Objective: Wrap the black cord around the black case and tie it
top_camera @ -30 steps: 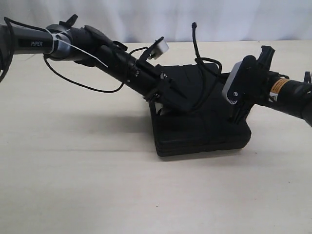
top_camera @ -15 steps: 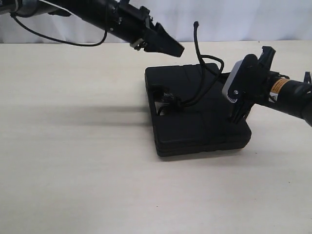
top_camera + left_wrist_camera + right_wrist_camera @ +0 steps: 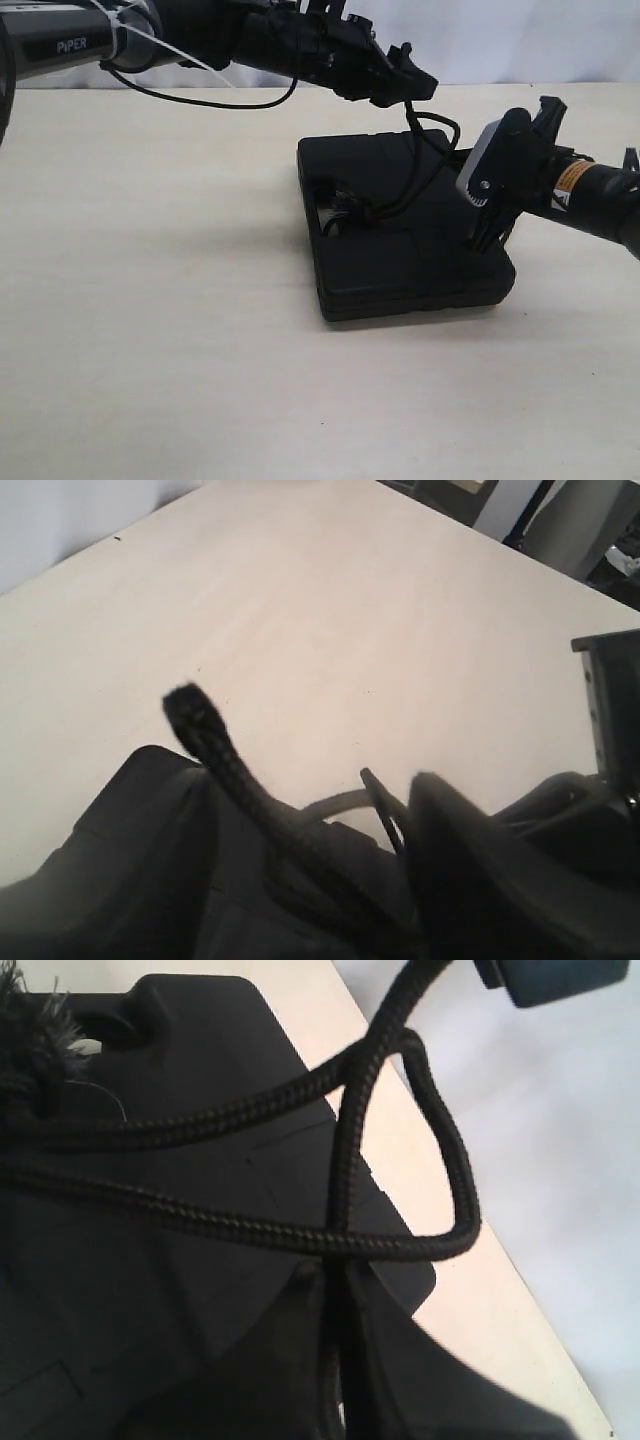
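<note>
The black case (image 3: 400, 255) lies flat on the table. The black cord (image 3: 424, 165) crosses its top from a frayed knot (image 3: 352, 207) at the handle slot, loops near the far edge and rises upright. My left gripper (image 3: 413, 88) hangs above the case's far edge, open, with the cord's upright end (image 3: 215, 750) standing between its spread fingers (image 3: 470, 870). My right gripper (image 3: 487, 238) leans over the case's right side, shut on the black cord (image 3: 250, 1225), which runs between its closed fingertips (image 3: 305, 1295). The fuzzy knot (image 3: 35, 1035) also shows in the right wrist view.
The pale wooden table (image 3: 160, 330) spreads out around the case. A white curtain (image 3: 520, 40) hangs behind it. A thin smooth wire (image 3: 200, 98) sags under the left arm. Dark furniture (image 3: 580, 530) stands beyond the table's far edge.
My left gripper rose off the case's left part and swung right, so its open fingers now stand around the cord's upright end. The right gripper and the case have not moved.
</note>
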Controlling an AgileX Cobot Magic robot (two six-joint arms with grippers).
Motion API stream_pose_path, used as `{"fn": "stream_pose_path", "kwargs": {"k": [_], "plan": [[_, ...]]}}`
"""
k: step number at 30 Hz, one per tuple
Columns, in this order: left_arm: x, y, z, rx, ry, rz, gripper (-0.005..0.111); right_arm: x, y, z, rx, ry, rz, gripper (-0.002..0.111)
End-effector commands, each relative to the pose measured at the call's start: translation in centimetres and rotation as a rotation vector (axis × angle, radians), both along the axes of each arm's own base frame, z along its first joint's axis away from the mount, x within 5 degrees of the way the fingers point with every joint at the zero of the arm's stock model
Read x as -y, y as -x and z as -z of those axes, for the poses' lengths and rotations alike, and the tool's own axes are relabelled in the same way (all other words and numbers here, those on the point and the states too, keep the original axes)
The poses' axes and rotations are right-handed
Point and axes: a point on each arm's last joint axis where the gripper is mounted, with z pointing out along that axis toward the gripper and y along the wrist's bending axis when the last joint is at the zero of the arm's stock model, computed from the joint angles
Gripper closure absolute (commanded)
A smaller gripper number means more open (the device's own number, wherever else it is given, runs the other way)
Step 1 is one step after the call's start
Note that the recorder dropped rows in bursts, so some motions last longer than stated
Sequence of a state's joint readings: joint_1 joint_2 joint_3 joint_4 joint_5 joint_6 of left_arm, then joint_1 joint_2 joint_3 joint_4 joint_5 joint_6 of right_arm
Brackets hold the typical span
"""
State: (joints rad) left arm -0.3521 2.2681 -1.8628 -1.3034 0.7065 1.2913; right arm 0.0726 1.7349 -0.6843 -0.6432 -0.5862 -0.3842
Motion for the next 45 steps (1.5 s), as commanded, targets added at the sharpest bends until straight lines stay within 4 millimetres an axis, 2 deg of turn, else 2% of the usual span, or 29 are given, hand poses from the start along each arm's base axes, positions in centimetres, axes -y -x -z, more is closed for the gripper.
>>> {"fn": "stream_pose_path", "kwargs": {"k": [1,5,7,9,13,16,18,21,24,26,33,45], "plan": [[0.4,0.1,-0.1,0.008,0.008,0.003,0.077,0.1,-0.1,-0.1,-0.001,-0.032,0.014,0.104],[0.6,0.6,-0.1,-0.008,0.018,0.061,0.105,0.1,-0.1,-0.1,-0.006,-0.043,0.022,0.104],[0.7,0.7,-0.1,-0.012,0.021,0.073,0.107,0.1,-0.1,-0.1,-0.006,-0.043,0.022,0.102],[0.6,0.6,-0.3,-0.006,0.021,0.068,0.107,0.1,-0.1,-0.1,-0.011,-0.052,0.026,0.095],[0.3,0.4,-0.8,-0.015,0.066,0.042,0.107,0.3,0.0,-0.3,-0.047,-0.093,0.072,0.070],[0.2,0.1,-1.4,-0.035,0.136,0.009,0.107,1.4,0.2,-2.0,-0.063,-0.170,0.245,0.053],[0.2,0.0,-1.7,-0.051,0.188,-0.011,0.107,2.7,0.5,-4.2,-0.016,-0.246,0.386,0.053],[0.3,0.0,-2.2,-0.072,0.256,-0.023,0.107,3.6,1.7,-7.2,0.045,-0.253,0.451,0.059],[0.4,-0.1,-2.8,-0.061,0.293,-0.025,0.107,3.2,3.1,-9.6,0.066,-0.372,0.474,0.070],[0.4,-0.2,-3.3,-0.046,0.298,-0.015,0.107,2.3,3.6,-10.4,0.057,-0.415,0.445,0.072],[0.9,0.7,-4.3,-0.051,0.345,0.107,0.107,-1.6,3.6,-8.5,-0.022,-0.301,0.254,0.072],[1.2,1.7,-4.6,-0.072,0.372,0.217,0.107,-2.8,2.0,-6.4,-0.002,-0.370,0.210,0.072]]}}
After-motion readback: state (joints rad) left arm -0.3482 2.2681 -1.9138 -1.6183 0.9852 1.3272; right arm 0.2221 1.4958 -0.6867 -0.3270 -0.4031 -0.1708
